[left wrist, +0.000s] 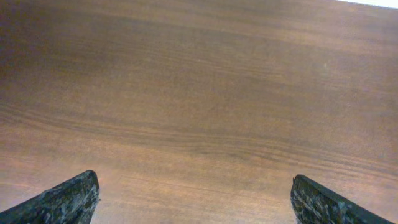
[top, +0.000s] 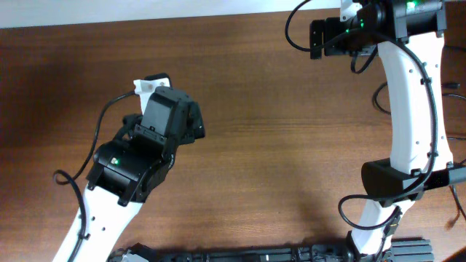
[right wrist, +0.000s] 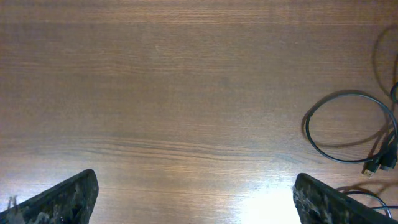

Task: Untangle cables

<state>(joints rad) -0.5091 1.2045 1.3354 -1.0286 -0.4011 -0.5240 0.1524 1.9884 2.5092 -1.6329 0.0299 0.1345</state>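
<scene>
Nearby, the left gripper hangs over the wooden table, jaws spread wide, pinching nothing. Likewise the right gripper is spread and empty. Farther out, at its 3 o'clock, the cables lie in a loose black loop, a plug end at the loop's 5 o'clock.
</scene>
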